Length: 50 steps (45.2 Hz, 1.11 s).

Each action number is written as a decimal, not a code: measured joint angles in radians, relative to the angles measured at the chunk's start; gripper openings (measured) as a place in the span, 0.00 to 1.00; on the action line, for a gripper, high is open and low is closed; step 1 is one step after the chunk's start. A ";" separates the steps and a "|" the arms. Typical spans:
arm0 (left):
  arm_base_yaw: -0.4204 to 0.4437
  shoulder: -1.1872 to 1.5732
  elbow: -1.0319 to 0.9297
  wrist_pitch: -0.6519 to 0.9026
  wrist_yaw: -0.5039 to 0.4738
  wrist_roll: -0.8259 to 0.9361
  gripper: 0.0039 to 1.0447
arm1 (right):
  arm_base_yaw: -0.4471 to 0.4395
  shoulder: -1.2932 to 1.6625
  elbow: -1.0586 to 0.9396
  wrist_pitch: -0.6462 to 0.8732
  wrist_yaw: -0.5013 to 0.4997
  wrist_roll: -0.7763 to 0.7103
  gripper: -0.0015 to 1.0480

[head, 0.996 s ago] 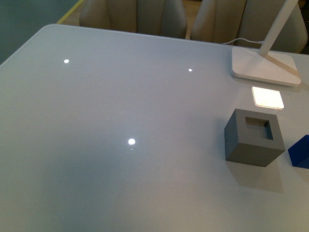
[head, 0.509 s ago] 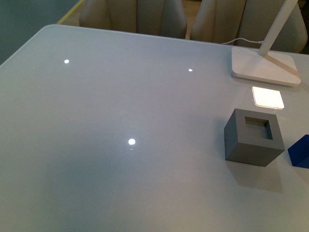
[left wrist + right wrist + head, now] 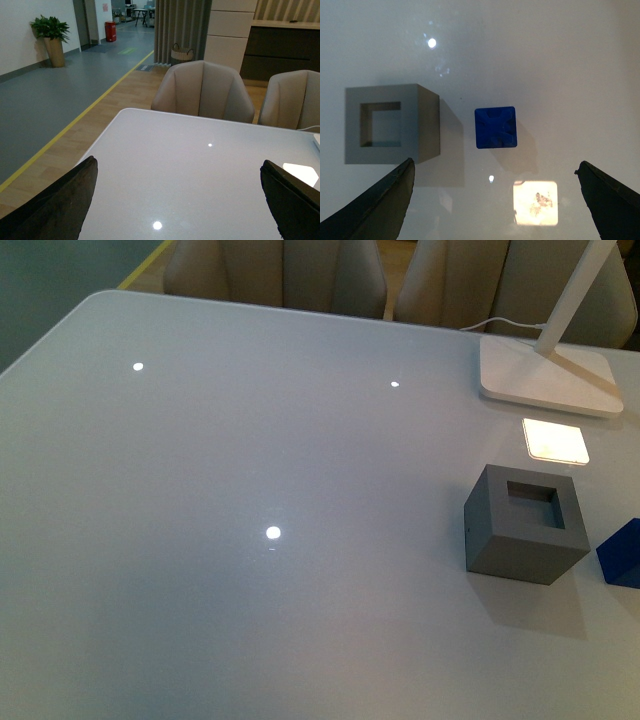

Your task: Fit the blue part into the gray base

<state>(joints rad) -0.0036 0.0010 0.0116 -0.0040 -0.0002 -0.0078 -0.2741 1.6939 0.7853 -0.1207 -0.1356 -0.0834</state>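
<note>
The gray base (image 3: 527,525) stands toward 4 o'clock on the tabletop (image 3: 300,460), its square hole facing up. The blue part (image 3: 622,555) rests at about 4 o'clock from it, near but not touching. The right end effector (image 3: 494,165) hangs above the blue part, wide open and holding nothing. The left end effector (image 3: 178,162) is also open and empty, away from both things.

The step in hand seems to be the grasp. It should go well if the right end effector descends straight, centres the part between the fingers and closes on two flat sides, so the part stays upright and square to the hole.
</note>
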 joint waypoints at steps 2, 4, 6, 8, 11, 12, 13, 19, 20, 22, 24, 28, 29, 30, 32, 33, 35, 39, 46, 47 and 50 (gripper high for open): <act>0.000 0.000 0.000 0.000 0.000 0.000 0.93 | 0.002 0.041 0.018 -0.003 0.000 -0.005 0.91; 0.000 0.000 0.000 0.000 0.000 0.000 0.93 | 0.007 0.095 0.042 -0.007 0.003 -0.011 0.91; 0.000 0.000 0.000 0.000 0.000 0.000 0.93 | 0.013 0.151 0.068 -0.008 0.015 -0.018 0.91; 0.000 0.000 0.000 0.000 0.000 0.000 0.93 | 0.020 0.198 0.091 -0.003 0.040 -0.029 0.91; 0.000 0.000 0.000 0.000 0.000 0.000 0.93 | 0.021 0.248 0.116 -0.003 0.050 -0.037 0.91; 0.000 0.000 0.000 0.000 0.000 0.000 0.93 | 0.021 0.271 0.130 -0.003 0.058 -0.038 0.91; 0.000 0.000 0.000 0.000 0.000 0.000 0.93 | 0.021 0.287 0.141 -0.003 0.064 -0.039 0.91; 0.000 0.000 0.000 0.000 0.000 0.000 0.93 | 0.027 0.361 0.193 -0.009 0.069 -0.039 0.91; 0.000 0.000 0.000 0.000 0.000 0.000 0.93 | 0.028 0.369 0.198 -0.011 0.070 -0.039 0.91; 0.000 0.000 0.000 0.000 0.000 0.000 0.93 | 0.031 0.383 0.210 -0.011 0.072 -0.038 0.91; 0.000 0.000 0.000 0.000 0.000 0.000 0.93 | 0.033 0.394 0.220 -0.013 0.073 -0.038 0.91; 0.000 0.000 0.000 0.000 0.000 0.000 0.93 | 0.039 0.419 0.245 -0.016 0.077 -0.037 0.91; 0.000 0.000 0.000 0.000 0.000 0.000 0.93 | 0.040 0.425 0.253 -0.019 0.078 -0.034 0.89; 0.000 0.000 0.000 0.000 0.000 0.000 0.93 | 0.042 0.429 0.257 -0.021 0.080 -0.034 0.86; 0.000 0.000 0.000 0.000 0.000 0.000 0.93 | 0.043 0.433 0.263 -0.024 0.080 -0.033 0.82; 0.000 0.000 0.000 0.000 0.000 0.000 0.93 | 0.045 0.436 0.267 -0.026 0.079 -0.029 0.78; 0.000 0.000 0.000 0.000 0.000 0.000 0.93 | 0.047 0.438 0.271 -0.031 0.079 -0.025 0.71; 0.000 0.000 0.000 0.000 0.000 0.000 0.93 | 0.050 0.438 0.277 -0.042 0.067 -0.017 0.60; 0.000 0.000 0.000 0.000 0.000 0.000 0.93 | 0.051 0.424 0.274 -0.069 0.062 -0.011 0.43; 0.000 0.000 0.000 0.000 0.000 0.000 0.93 | 0.051 0.420 0.272 -0.073 0.060 -0.009 0.42; 0.000 0.000 0.000 0.000 0.000 0.000 0.93 | 0.050 0.399 0.259 -0.087 0.046 -0.005 0.42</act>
<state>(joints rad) -0.0036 0.0010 0.0120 -0.0040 -0.0002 -0.0078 -0.2237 2.0926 1.0443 -0.2077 -0.0898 -0.0887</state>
